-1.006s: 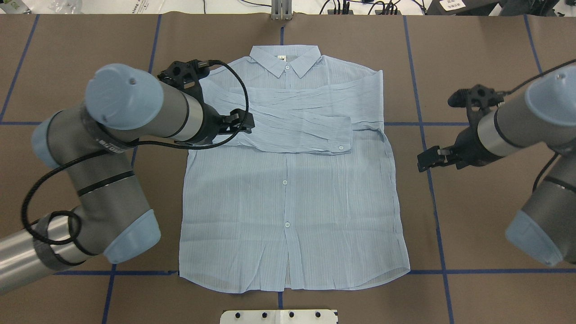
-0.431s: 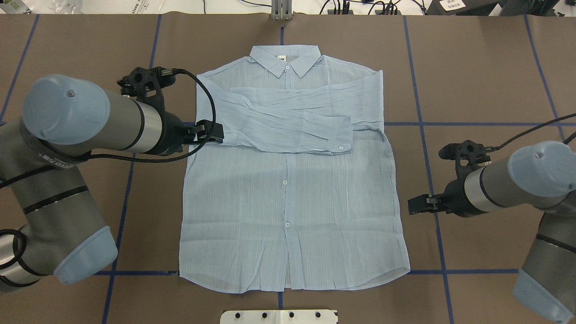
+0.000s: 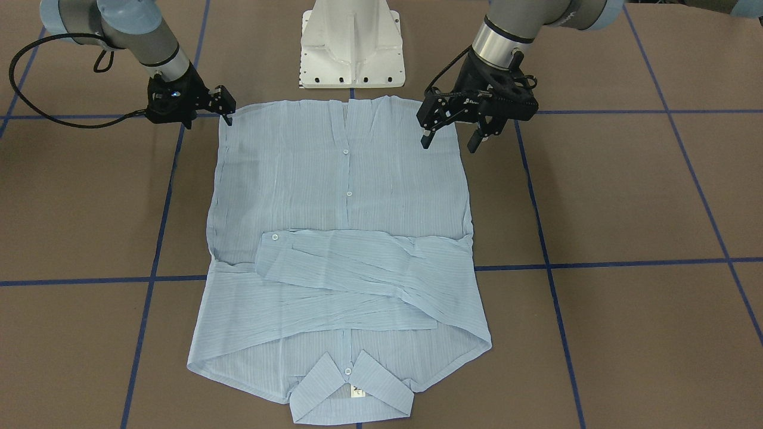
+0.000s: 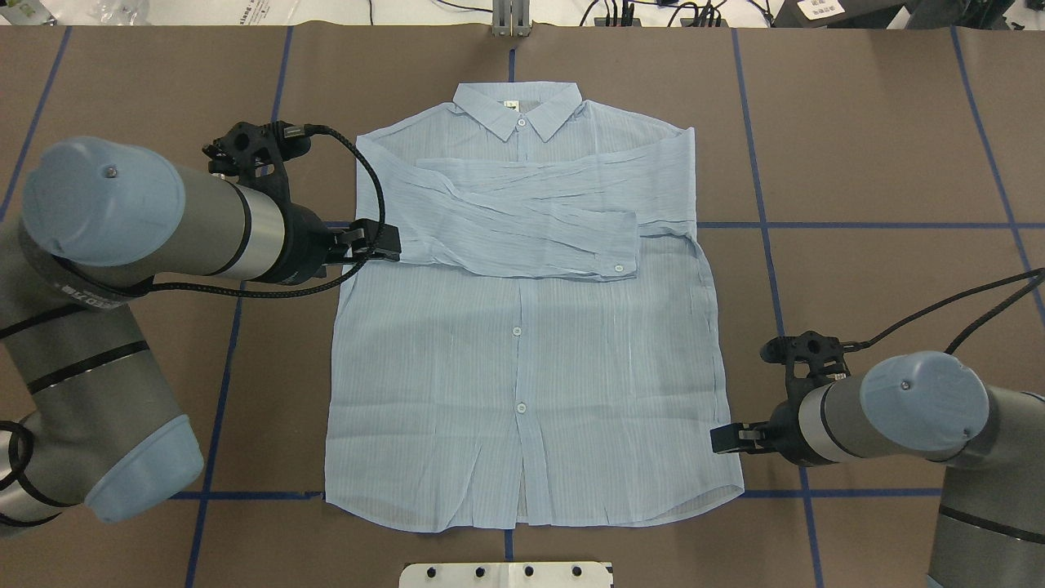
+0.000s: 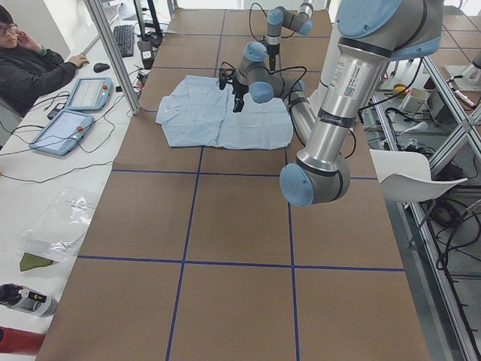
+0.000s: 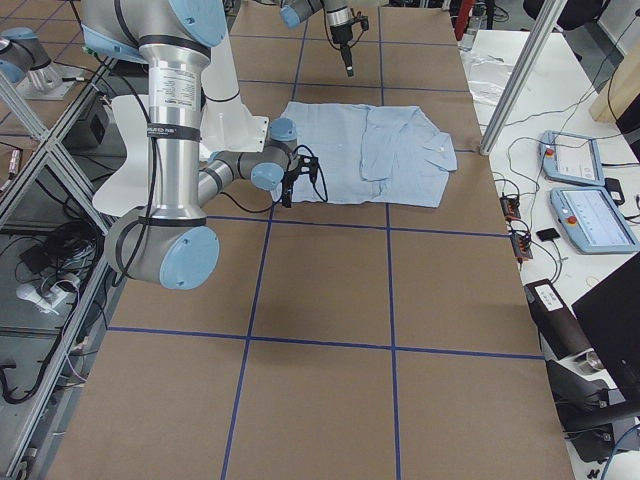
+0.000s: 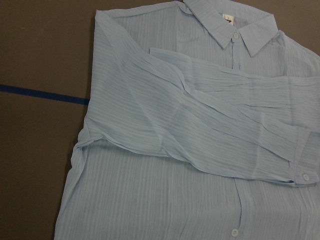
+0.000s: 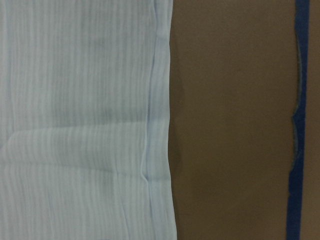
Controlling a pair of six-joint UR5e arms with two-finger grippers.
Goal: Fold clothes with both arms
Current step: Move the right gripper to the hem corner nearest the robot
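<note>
Shirt: we see the light-blue shirt point(image 4: 522, 367) lying flat and face up on the brown bench point(image 4: 882, 147), buttoned down the front.
Collar: the collar point(image 4: 518, 106) points to the far edge of the bench and the hem lies at the near edge, close to the robot's white base point(image 3: 351, 44).
Sleeves: the 2 sleeves point(image 4: 531, 220) are folded across the chest, one over the other, with a buttoned cuff ending toward the shirt's right side.
Left arm: the left arm point(image 4: 147, 216) reaches in from the left, over the shirt's left edge.
Left fingers: the left fingers point(image 4: 387, 242) hang well above the cloth. In the front-facing view we see the 2 spread wide apart with nothing between them. The left wrist camera takes in the collar, both sleeves and the left shoulder from a height.
Right arm: the right arm point(image 4: 898, 408) lies low along the near right part of the bench.
Right fingers: the right fingers point(image 4: 720, 438) sit at the shirt's right side seam, near the hem corner. They are spread wide apart, but we cannot tell whether they touch the cloth. The right wrist camera shows that seam up close, beside bare bench.
Tape: blue tape lines point(image 4: 767, 224) cross the bench in a grid, and some run under the shirt.
</note>
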